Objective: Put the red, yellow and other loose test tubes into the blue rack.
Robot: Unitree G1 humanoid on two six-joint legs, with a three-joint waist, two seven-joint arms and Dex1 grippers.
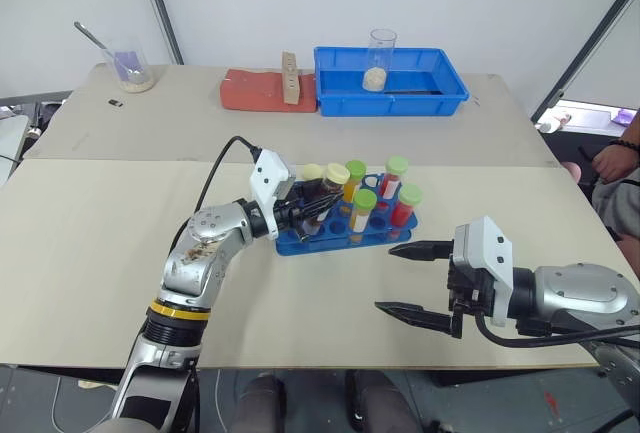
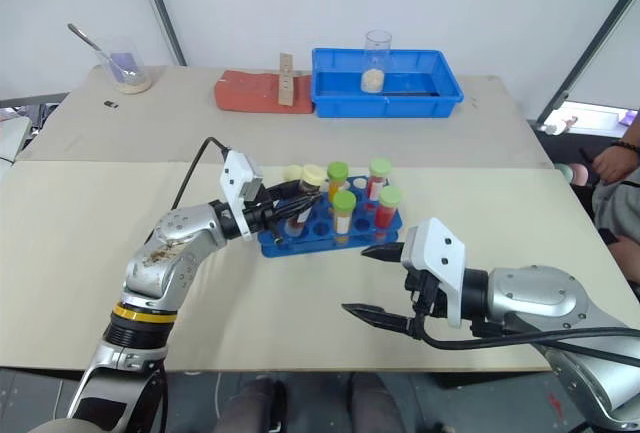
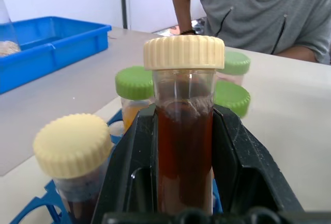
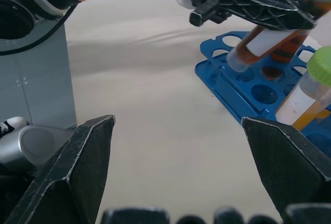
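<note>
Pale and mostly bare, the bench [image 1: 90, 253] carried a blue plastic rack [image 1: 345, 238] of capped tubes. Above its near-left holes, the left gripper [image 1: 305, 208] pinched a cream-capped tube of dark red liquid [image 3: 183, 131], tilted; insertion was under way. Next it likely needed straightening and lowering. The right gripper [image 1: 410, 280] hung spread wide, empty.
</note>
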